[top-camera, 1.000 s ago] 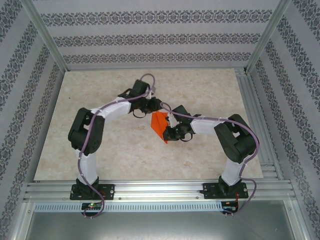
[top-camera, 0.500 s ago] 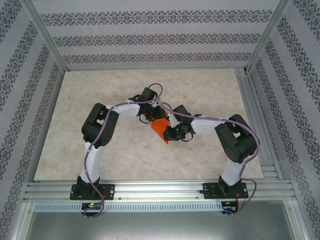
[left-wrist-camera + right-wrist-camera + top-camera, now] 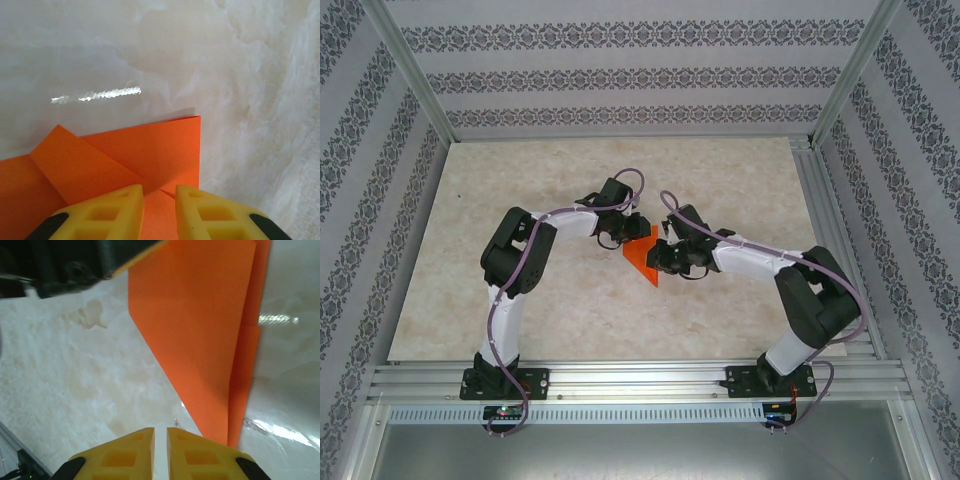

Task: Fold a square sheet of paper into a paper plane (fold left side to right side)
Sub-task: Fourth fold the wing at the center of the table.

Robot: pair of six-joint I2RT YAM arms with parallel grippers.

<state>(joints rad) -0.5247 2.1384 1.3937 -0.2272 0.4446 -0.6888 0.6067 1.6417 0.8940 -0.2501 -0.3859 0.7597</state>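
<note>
The square sheet of paper (image 3: pixel 642 258), bright orange and folded into a pointed wedge, lies mid-table between both arms. My left gripper (image 3: pixel 628 231) stands over its far, wide end. In the left wrist view its yellow fingers (image 3: pixel 115 205) sit a small gap apart on top of the creased paper (image 3: pixel 150 150), with nothing clamped between them. My right gripper (image 3: pixel 661 258) is beside the wedge's right edge. In the right wrist view its fingers (image 3: pixel 132 447) are almost together over bare table, just left of the paper's narrow tip (image 3: pixel 222 425).
The marble-look table (image 3: pixel 520 200) has free room on all sides of the paper. An aluminium rail (image 3: pixel 640 377) runs along the near edge, and posts and patterned walls enclose the cell. The left gripper's dark body (image 3: pixel 70 265) overhangs the paper's far end.
My left gripper has come down onto the paper's far end. The right arm's elbow has swung out to the right, its gripper staying by the paper, which has barely shifted.
</note>
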